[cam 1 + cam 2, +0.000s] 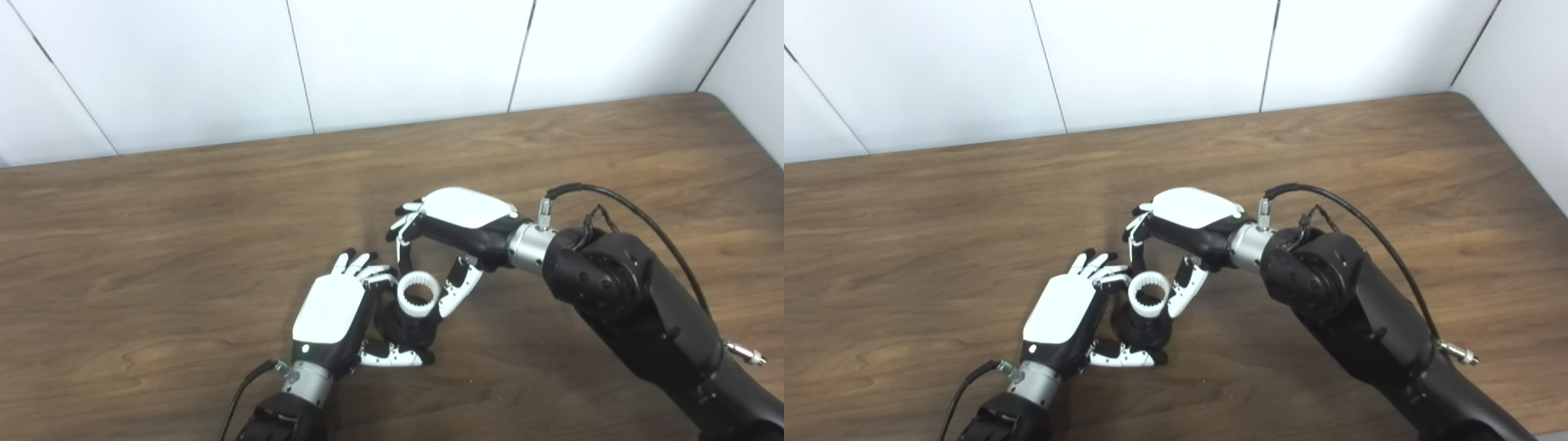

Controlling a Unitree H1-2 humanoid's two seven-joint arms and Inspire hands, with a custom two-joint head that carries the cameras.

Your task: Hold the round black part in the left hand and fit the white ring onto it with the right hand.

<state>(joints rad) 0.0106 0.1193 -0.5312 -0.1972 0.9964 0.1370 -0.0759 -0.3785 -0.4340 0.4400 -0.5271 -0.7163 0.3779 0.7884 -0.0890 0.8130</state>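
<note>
The left hand (334, 315) clamps the black part (409, 327); the ring (419, 293) sits on top, pinched between right hand (450, 229) fingers (456, 288). Seating probably remains.

left robot hand (1062, 318) grips black part (1142, 331) | right robot hand (1182, 236) pinches white ring (1149, 294)

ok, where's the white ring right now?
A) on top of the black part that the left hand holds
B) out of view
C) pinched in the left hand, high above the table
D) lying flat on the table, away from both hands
A: the white ring sits on the round black part, which the left hand grips; the right hand has its fingers around the ring.
</note>
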